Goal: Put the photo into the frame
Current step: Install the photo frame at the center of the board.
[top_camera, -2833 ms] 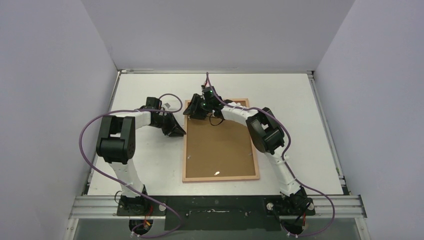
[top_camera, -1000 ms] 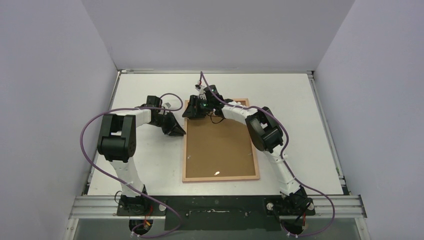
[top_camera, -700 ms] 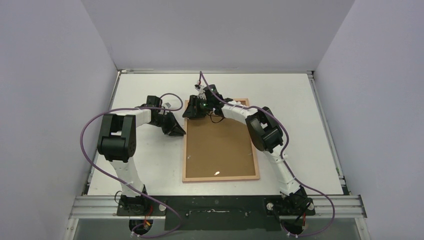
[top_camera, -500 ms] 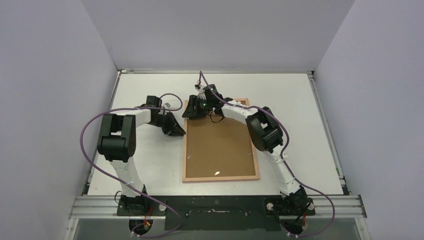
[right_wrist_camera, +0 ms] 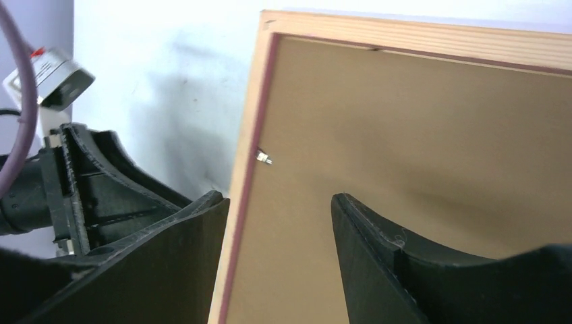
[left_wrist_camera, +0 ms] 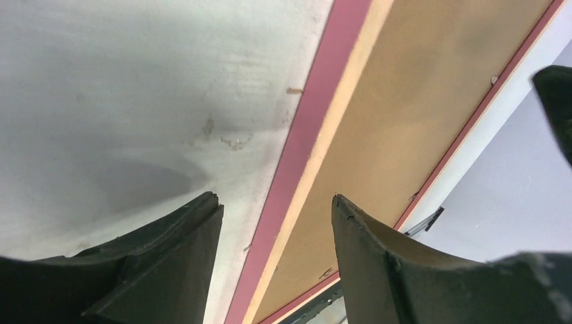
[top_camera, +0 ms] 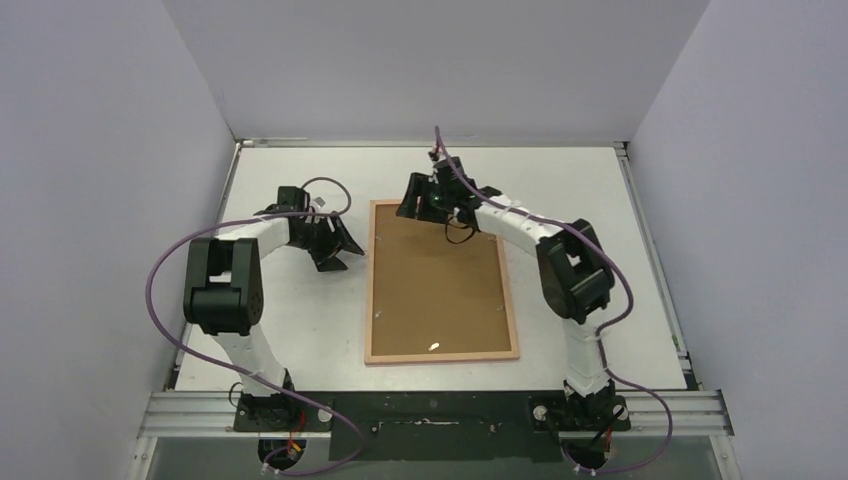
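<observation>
Table (top_camera: pixel 600 200): one, white, carrying everything. Frame (top_camera: pixel 441 356): one, flat at mid-table, wood-coloured back up, pink showing along its side; likely light, stiff and prone to sliding on the smooth top, so best taken by an outer rail near a corner, not by the middle. Brown backing panel (top_camera: pixel 435 275): one, seated inside the frame; probably thin, rigid board. Left claw (left_wrist_camera: pixel 276 202): one, fingers apart, empty, just beside the frame's left rail without touching. Right claw (right_wrist_camera: pixel 280 199): one, fingers apart, empty, over the frame's far left corner. Metal tabs (right_wrist_camera: pixel 264 158): two counted on the left rail; others on the near and right rails. Photo: none in view, whereabouts cannot be told; presumably limp, crease-prone paper.
</observation>
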Robot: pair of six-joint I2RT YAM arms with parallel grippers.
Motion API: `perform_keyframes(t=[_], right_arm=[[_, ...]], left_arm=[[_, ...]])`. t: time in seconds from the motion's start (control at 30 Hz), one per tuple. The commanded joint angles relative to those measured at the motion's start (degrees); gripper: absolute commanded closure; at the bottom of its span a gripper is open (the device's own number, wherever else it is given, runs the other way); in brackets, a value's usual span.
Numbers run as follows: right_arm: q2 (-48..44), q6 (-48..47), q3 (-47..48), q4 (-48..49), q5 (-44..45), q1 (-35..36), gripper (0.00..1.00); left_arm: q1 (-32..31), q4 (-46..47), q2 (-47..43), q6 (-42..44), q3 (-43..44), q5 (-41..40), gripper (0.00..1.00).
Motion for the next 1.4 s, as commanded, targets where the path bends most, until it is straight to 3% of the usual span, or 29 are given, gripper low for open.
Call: perform_keyframes(t=[0.0, 0.2, 0.4, 0.63, 0.83, 0.93, 1.1, 1.37], right_arm=[[-13.55, -1.09, -6.99, -4.96, 11.93, -3.73, 0.41], [-22.71, -8.35, -13.13, -15.45, 13.88, -5.99, 0.4], [-28.07, -10.41, -20.22, -13.11, 3.87, -2.99, 0.43], [-22.88, -3.88, -24.3, -1.31, -8.22, 2.81, 0.62], [-16.61, -5.97, -21.41, 2.71, -14.36, 6.58, 0.62], [-15.33, -3.19, -22.25, 4.92, -13.49, 8.06, 0.58], [-15.43, 10.85, -27.57, 12.47, -8.11, 9.04, 0.47], [-18.44, 32.33, -33.98, 13.01, 10.94, 18.56, 0.44]], left_arm=[[-0.76, -2.19, -7.07, 3.29, -2.28, -2.06, 0.41], [-4.96, -4.14, -14.05, 2.64, -8.38, -3.89, 0.41], [-9.85, -5.27, -21.16, 0.82, -15.38, -9.68, 0.43], [-12.24, -3.54, -28.32, -3.93, -23.38, -9.49, 0.61], [-13.85, -1.11, -28.46, -6.38, -26.07, -6.27, 0.77], [-13.87, -0.94, -28.44, -7.22, -26.71, -6.17, 0.79], [-13.87, 2.08, -29.7, -10.16, -29.18, -5.69, 0.8], [-14.45, 6.54, -38.47, -16.07, -36.69, -11.44, 0.81]])
